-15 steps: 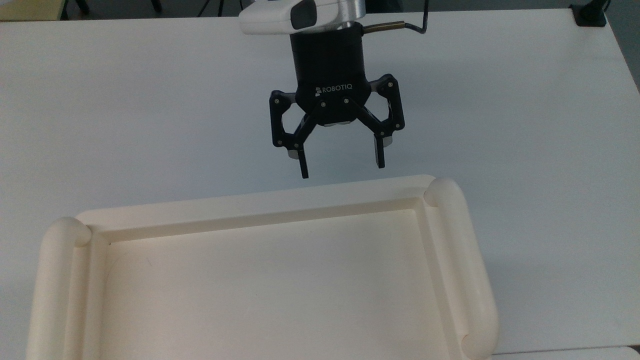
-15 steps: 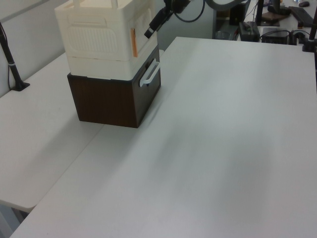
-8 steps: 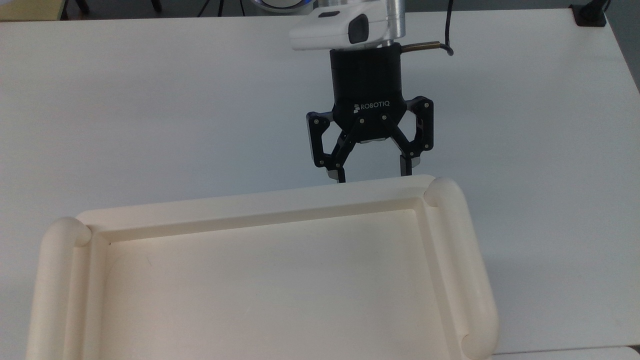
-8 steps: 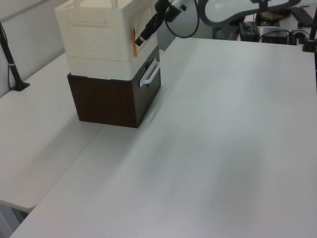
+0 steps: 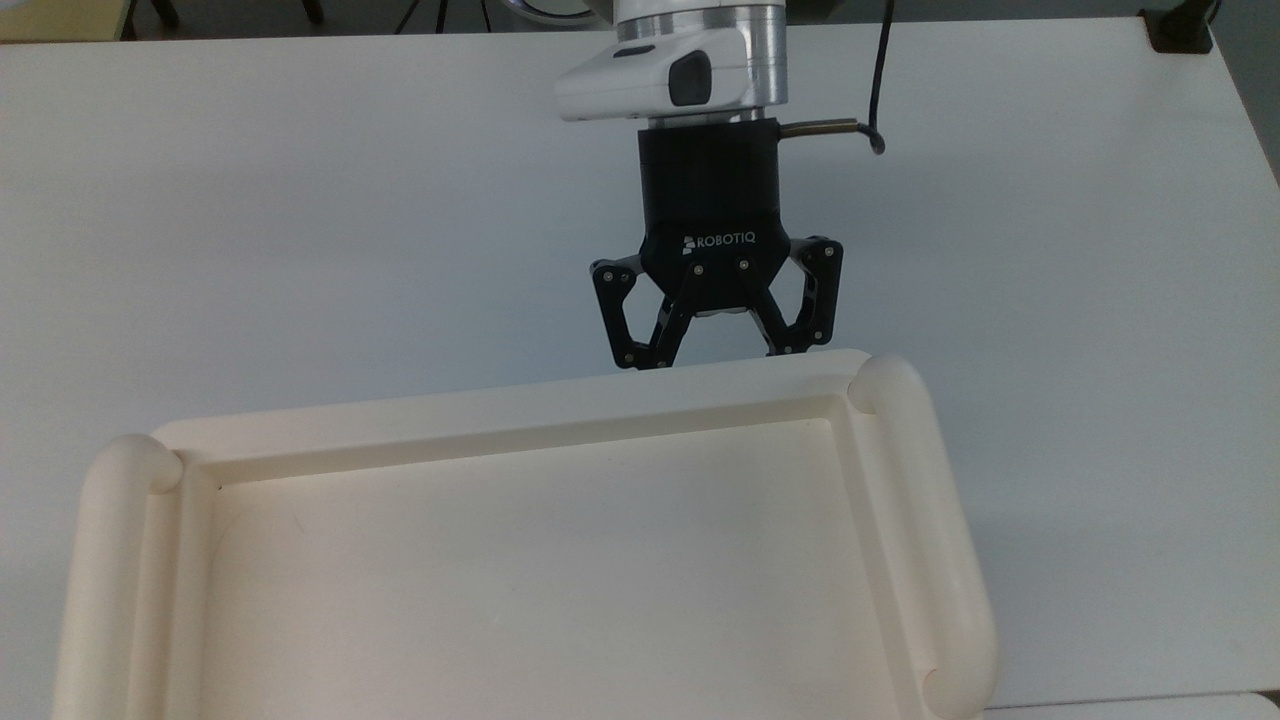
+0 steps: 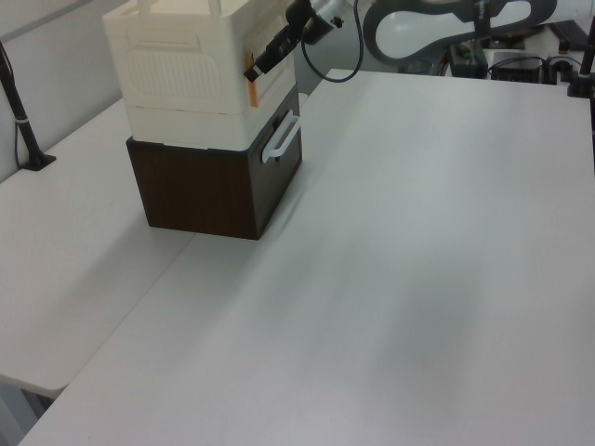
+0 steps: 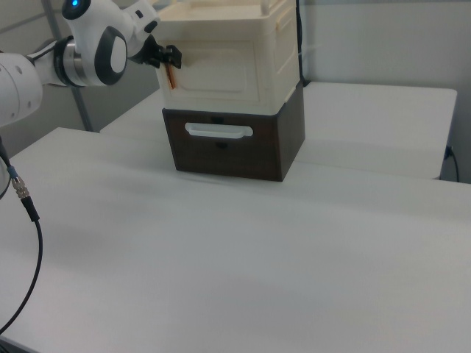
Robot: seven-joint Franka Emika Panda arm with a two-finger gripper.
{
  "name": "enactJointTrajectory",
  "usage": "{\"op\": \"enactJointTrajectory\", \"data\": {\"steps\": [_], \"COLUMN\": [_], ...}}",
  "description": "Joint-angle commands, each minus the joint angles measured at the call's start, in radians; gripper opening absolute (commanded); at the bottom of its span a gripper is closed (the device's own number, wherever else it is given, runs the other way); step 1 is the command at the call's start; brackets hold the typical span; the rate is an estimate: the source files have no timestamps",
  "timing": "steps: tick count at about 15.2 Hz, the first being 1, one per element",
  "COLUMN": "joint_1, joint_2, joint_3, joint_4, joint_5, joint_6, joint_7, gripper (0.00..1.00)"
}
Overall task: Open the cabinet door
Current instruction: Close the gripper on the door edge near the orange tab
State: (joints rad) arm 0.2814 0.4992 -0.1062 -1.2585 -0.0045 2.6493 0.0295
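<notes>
The cream cabinet stands on a dark brown drawer base (image 7: pixel 228 151). Its door (image 7: pixel 221 70) is the flat cream front panel in the right view, seen edge-on in the left view as the door (image 6: pixel 271 51). A thin tan-orange strip (image 7: pixel 171 76) runs down the door's edge at the right view's left, and the same strip (image 6: pixel 249 76) shows in the left view. My gripper (image 7: pixel 168 57) is right at that edge, near its upper part. In the top view, my gripper (image 5: pixel 715 345) has its linkages spread open. Its fingertips are hidden below the rim of the cabinet's recessed top (image 5: pixel 520 405).
A white bar handle (image 7: pixel 218 132) sits on the brown drawer under the door. The white table (image 6: pixel 418 279) stretches wide in front of the cabinet. A loose black cable (image 7: pixel 26 220) hangs at the right view's left. Desks and equipment stand at the back of the left view.
The gripper has come closer to the cabinet front and lower, so its fingertips have slid out of sight behind the top's rim. Over the last half second it shifted slightly toward the top view's left.
</notes>
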Motion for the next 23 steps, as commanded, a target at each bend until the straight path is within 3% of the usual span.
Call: {"op": "enactJointTrajectory", "data": {"steps": [1, 6, 12, 23], "joint_1": [0.022, 0.025, 0.032, 0.036], "joint_2": [0.027, 0.044, 0.041, -0.007], "joint_3": [-0.03, -0.046, -0.046, -0.047], "joint_4": [0.031, 0.057, 0.045, -0.01], "joint_5": [-0.017, -0.015, -0.015, -0.005], "joint_6": [0.043, 0.057, 0.057, 0.04], "joint_7": [0.039, 0.043, 0.039, 0.039], "gripper": [0.67, 0.61, 0.29, 0.12]}}
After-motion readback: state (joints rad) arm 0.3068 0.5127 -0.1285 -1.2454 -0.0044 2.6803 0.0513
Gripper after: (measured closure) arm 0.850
